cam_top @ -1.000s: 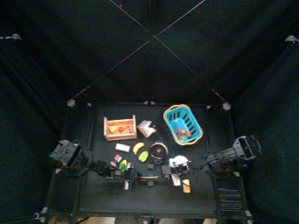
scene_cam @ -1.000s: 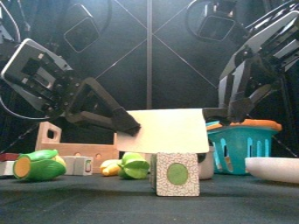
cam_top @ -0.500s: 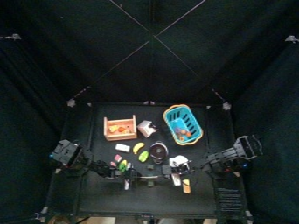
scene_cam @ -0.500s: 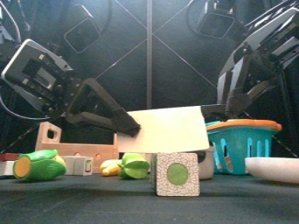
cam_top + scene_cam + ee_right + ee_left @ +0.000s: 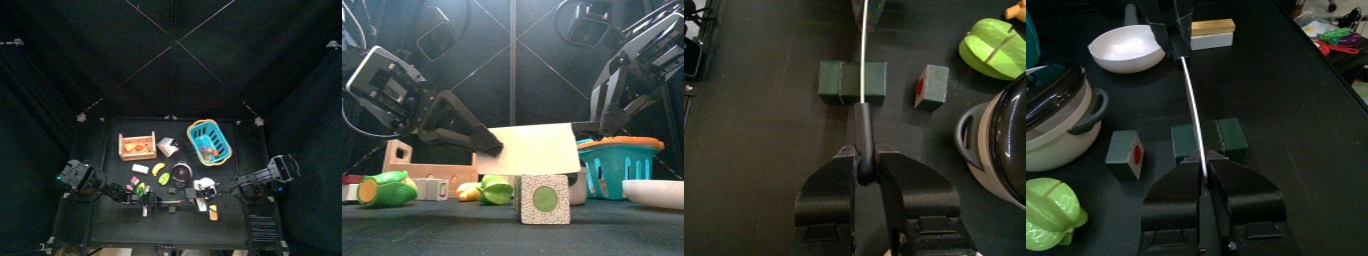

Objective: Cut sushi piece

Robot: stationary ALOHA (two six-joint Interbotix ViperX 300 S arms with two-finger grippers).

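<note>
The sushi piece (image 5: 544,198), a dark green block with a pale green middle, stands near the table's front edge. A white knife blade (image 5: 537,148) hangs directly over it, its lower edge at the sushi's top. Seen edge-on, the blade (image 5: 1189,100) runs to one side of the seam between the sushi's two green halves (image 5: 1229,135). My left gripper (image 5: 1204,165) is shut on one end of the knife. My right gripper (image 5: 862,150) is shut on the black handle (image 5: 862,130) at the other end, with the green halves (image 5: 834,80) just beyond it.
A second green sushi block with a red middle (image 5: 1126,152) lies beside the first. A pot (image 5: 1053,115), a white bowl (image 5: 652,192), a teal basket (image 5: 623,165), a wooden crate (image 5: 416,160) and green vegetables (image 5: 389,188) stand around.
</note>
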